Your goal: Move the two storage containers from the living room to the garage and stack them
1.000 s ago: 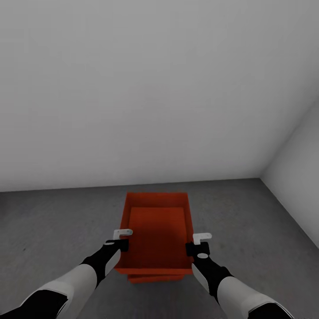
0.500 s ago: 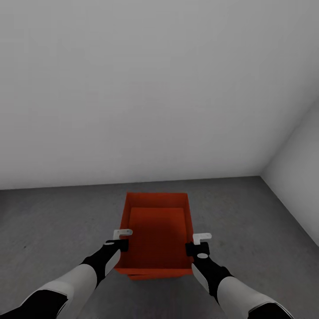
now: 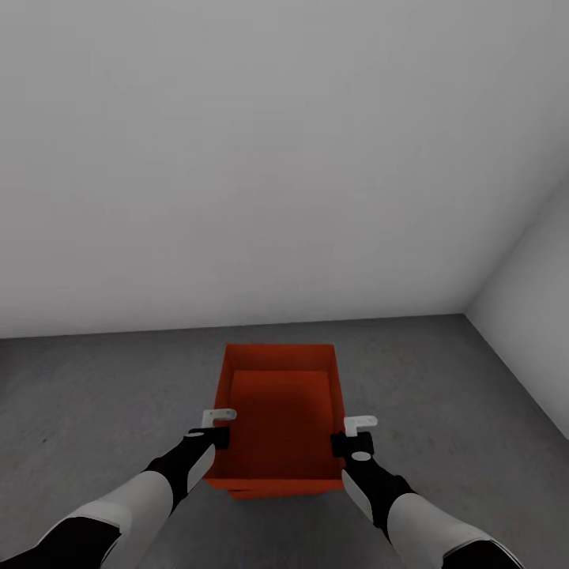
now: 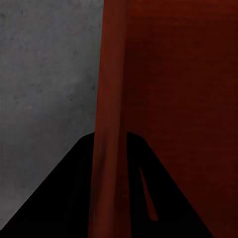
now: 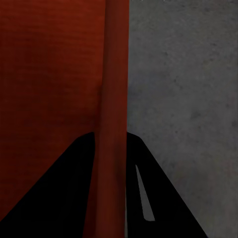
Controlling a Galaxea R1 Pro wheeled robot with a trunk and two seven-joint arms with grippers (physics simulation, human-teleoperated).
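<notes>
Against a pale grey wall, on the dark concrete floor [image 3: 95, 411], an orange bin [image 3: 280, 411] sits low in the head view at about 6 o'clock, with the edge of a second bin [image 3: 276, 495] peeking out beneath its near end. At the bin's 9 o'clock side the left gripper [image 3: 215, 427] is clamped over the wall, and the right gripper [image 3: 354, 435] clamps the 3 o'clock wall likewise. Each wrist view shows the thin orange wall [image 4: 110, 124] running between dark fingers [image 4: 64, 198].
</notes>
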